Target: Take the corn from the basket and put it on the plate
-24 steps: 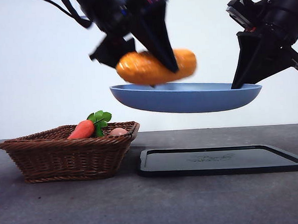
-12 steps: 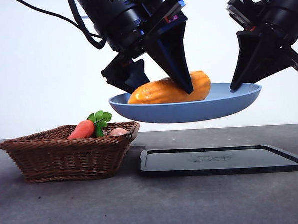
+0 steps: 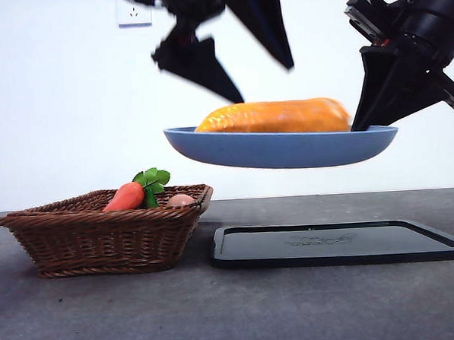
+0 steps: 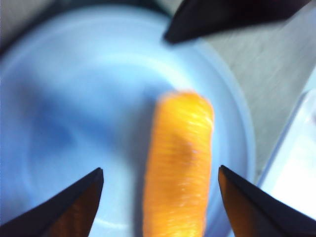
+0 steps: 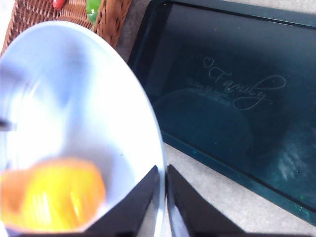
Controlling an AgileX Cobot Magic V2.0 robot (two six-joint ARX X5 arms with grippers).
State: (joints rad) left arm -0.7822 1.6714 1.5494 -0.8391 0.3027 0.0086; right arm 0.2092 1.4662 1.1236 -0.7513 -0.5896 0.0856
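Front view: the corn (image 3: 274,117) now lies along the blue plate (image 3: 281,146), which the right gripper (image 3: 359,123) holds in the air above the black tray (image 3: 339,244), clenched on its right rim. Half a second ago the left gripper (image 3: 264,83) still straddled the cob; it has let go and lifted clear with jaws spread, so the placing looks done. The basket (image 3: 101,234) at left keeps the carrot (image 3: 125,197).

Left wrist view: blurred, but the jaws stand wide apart above the cob.

Right wrist view: jaws pinch the plate's rim; the tray reads "Family", smaller script beneath probably illegible.
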